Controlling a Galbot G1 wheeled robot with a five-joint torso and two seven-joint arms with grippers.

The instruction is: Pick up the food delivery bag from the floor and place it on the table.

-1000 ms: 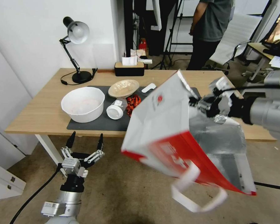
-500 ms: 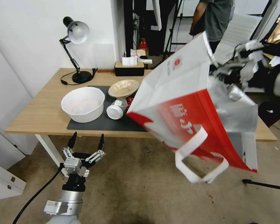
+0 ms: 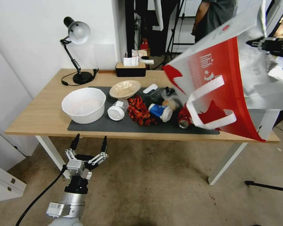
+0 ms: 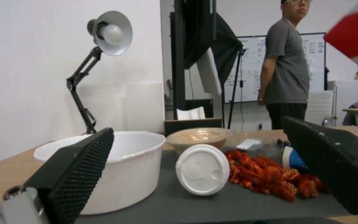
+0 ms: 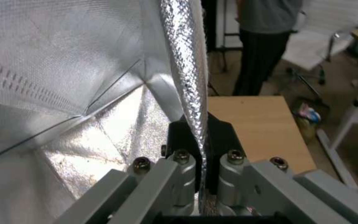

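Note:
The food delivery bag (image 3: 223, 72), red and white with foil lining, hangs tilted in the air above the right end of the table (image 3: 37, 110), one white strap handle (image 3: 207, 106) dangling. My right gripper (image 3: 262, 44) is shut on the bag's upper rim; in the right wrist view the right gripper (image 5: 198, 130) pinches the foil edge (image 5: 183, 46). A red corner of the bag (image 4: 353, 34) shows from the left wrist. My left gripper (image 3: 88, 146) is open and at about tabletop height before the table's front edge, holding nothing, with wide-spread fingers (image 4: 79, 168).
On the dark mat (image 3: 116, 125) lie a white bowl (image 3: 84, 104), a wooden bowl (image 3: 124, 88), a white lid (image 3: 115, 113), red food scraps (image 3: 138, 110), a blue cup (image 3: 160, 112) and a crushed red can (image 3: 184, 118). A desk lamp (image 3: 77, 34) and tissue box (image 3: 130, 69) stand behind.
The right gripper has carried the bag up and to the right, uncovering the cup, can and scraps on the mat. The left arm has stayed put.

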